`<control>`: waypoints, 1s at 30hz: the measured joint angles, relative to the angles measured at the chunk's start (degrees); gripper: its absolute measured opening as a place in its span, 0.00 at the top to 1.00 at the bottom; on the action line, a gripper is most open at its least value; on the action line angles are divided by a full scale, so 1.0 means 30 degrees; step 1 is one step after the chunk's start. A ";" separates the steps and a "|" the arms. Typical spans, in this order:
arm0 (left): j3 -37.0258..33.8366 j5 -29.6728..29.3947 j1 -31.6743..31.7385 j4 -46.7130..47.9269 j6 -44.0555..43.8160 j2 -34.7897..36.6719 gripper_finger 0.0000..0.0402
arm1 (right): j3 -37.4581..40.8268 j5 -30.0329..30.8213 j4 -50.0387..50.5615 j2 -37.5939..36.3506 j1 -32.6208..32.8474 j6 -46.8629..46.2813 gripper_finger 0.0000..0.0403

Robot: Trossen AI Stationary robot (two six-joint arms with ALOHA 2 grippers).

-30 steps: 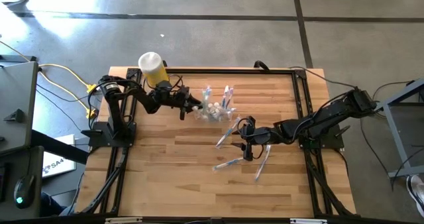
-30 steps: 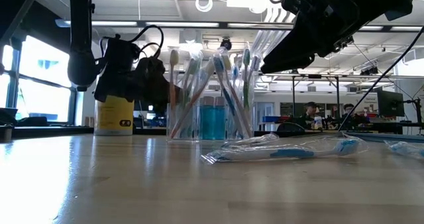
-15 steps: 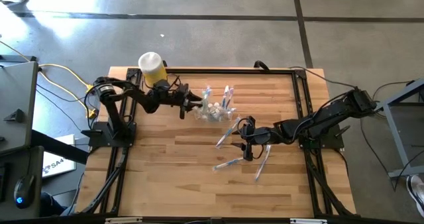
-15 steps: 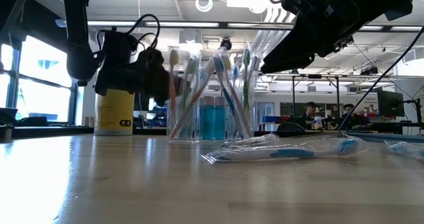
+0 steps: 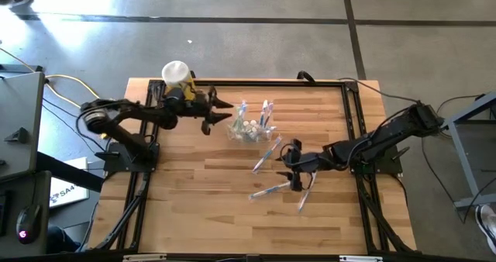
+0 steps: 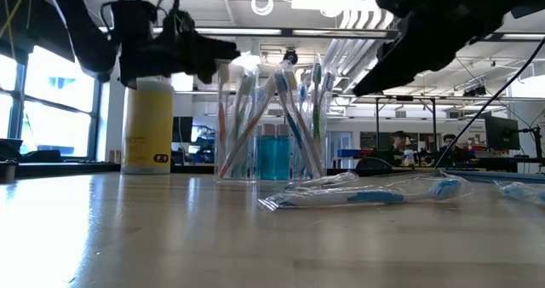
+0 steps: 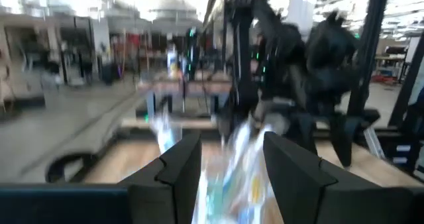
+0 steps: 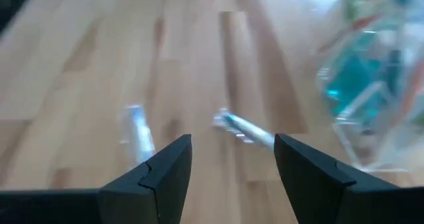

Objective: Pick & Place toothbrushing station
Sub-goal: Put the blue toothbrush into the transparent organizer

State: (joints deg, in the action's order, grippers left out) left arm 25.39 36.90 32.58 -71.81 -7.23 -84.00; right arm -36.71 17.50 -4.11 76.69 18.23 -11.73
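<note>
Pictured on the table point(image 5: 201, 208): left hand point(image 5: 222, 111) open beside the holder cup point(image 5: 249, 129), right hand point(image 5: 294, 167) open above loose toothbrushes point(image 5: 267, 191).

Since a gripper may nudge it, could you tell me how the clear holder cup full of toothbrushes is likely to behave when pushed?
The holder cup looks bottom-heavy, but toothbrushes splay well above its rim, so a high push may tip it. Its clear plastic probably makes it light and apt to slide on the smooth wooden table.

Wooden table point(image 5: 194, 208) carries holder cup point(image 5: 248, 130), yellow cylinder point(image 5: 177, 77) (white-capped), loose toothbrushes point(image 5: 267, 191).
</note>
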 joint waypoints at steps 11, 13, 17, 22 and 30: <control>0.0022 0.0097 -0.1748 0.2534 0.0222 0.2947 0.61 | 0.0017 -0.2497 0.2380 0.1921 0.0840 -0.0542 0.49; 0.0022 0.0024 -0.2370 0.2905 0.0498 0.2934 0.61 | 0.0017 -0.3464 0.2149 0.2329 0.0555 -0.0688 0.49; 0.0022 -0.0208 -0.3566 0.2927 0.0787 0.2934 0.61 | 0.0017 -0.4589 0.2073 0.2906 -0.0065 -0.0704 0.49; 0.0022 -0.0262 -0.5105 0.2654 0.0832 0.2985 0.61 | 0.0017 -0.7224 0.1119 0.4154 -0.0944 -0.0742 0.49; 0.0022 -0.0354 -0.6288 0.2696 0.0827 0.2985 0.61 | -0.0018 -0.9128 -0.1009 0.6295 -0.1264 -0.1510 0.49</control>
State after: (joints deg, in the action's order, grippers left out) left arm 25.45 35.84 13.72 -63.72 -4.75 -75.05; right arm -36.77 -9.88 -7.14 95.57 14.44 -16.26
